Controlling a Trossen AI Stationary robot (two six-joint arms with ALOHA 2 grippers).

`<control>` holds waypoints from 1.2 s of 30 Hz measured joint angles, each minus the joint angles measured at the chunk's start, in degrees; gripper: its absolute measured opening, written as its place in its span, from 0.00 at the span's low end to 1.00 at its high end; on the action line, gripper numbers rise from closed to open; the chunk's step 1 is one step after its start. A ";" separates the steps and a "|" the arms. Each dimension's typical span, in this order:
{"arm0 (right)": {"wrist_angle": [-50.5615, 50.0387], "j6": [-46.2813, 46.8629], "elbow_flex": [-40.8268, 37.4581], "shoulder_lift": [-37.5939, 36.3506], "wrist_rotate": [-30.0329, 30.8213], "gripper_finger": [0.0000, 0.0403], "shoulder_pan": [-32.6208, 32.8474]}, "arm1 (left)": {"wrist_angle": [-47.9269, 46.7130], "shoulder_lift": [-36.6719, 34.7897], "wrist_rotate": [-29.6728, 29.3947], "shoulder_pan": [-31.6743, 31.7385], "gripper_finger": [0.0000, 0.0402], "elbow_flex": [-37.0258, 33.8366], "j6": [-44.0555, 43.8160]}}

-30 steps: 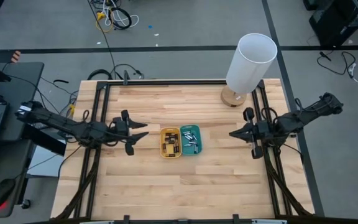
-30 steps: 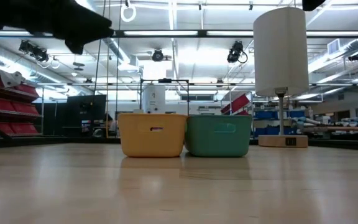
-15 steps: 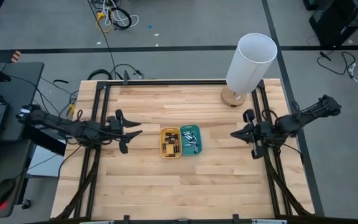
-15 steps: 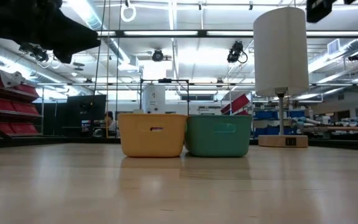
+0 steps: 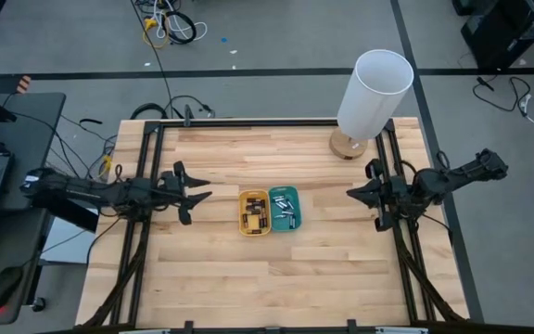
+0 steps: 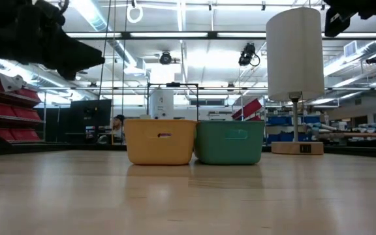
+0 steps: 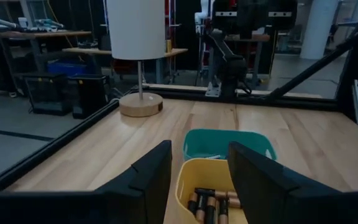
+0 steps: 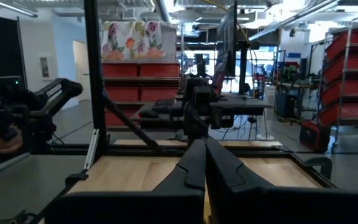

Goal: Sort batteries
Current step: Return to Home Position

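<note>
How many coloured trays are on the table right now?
2. The yellow tray, holding dark batteries, stands mid-table; the teal tray, holding silvery batteries, stands against it on the right arm's side. Nothing seems to hide another.

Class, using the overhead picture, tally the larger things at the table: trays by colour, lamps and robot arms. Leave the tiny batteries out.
Yellow tray: 1
Teal tray: 1
Lamp: 1
Robot arms: 2, the left arm at the table's left edge and the right arm at its right edge
Total: 5
</note>
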 joint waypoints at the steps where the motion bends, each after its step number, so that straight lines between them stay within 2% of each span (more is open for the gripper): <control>1: -0.02 0.31 -0.39 -0.22 0.00 0.00 -0.26 | 0.68 0.01 1.16 1.02 0.43 -0.62 -0.15; 6: 0.06 1.84 -2.75 -1.05 -0.03 0.00 -1.43 | 0.60 0.02 3.20 4.89 0.43 -1.94 -3.18; 10: -0.72 2.70 -3.65 -2.86 -0.04 0.00 -1.88 | -0.62 0.02 4.96 5.56 0.43 -0.88 -4.62; 16: -5.45 2.85 -3.52 -9.09 -0.04 0.00 -1.88 | -9.20 -0.05 6.12 5.41 0.43 3.45 -4.39; 21: -11.72 5.77 -3.50 -14.75 -0.04 0.00 -1.88 | -11.07 -0.33 6.12 5.37 0.43 3.63 -4.57; 26: -15.02 7.03 -3.48 -18.24 -0.03 0.00 -1.88 | -10.64 -1.47 5.94 5.37 0.43 0.33 -4.57; 31: -15.31 7.23 -4.64 -18.25 0.28 0.00 -1.85 | -4.23 -3.76 4.99 5.37 0.43 -4.64 -6.08; 36: -14.85 7.46 -6.52 -18.23 3.30 0.00 -1.85 | -5.68 -5.41 4.98 5.37 0.43 -4.83 -6.67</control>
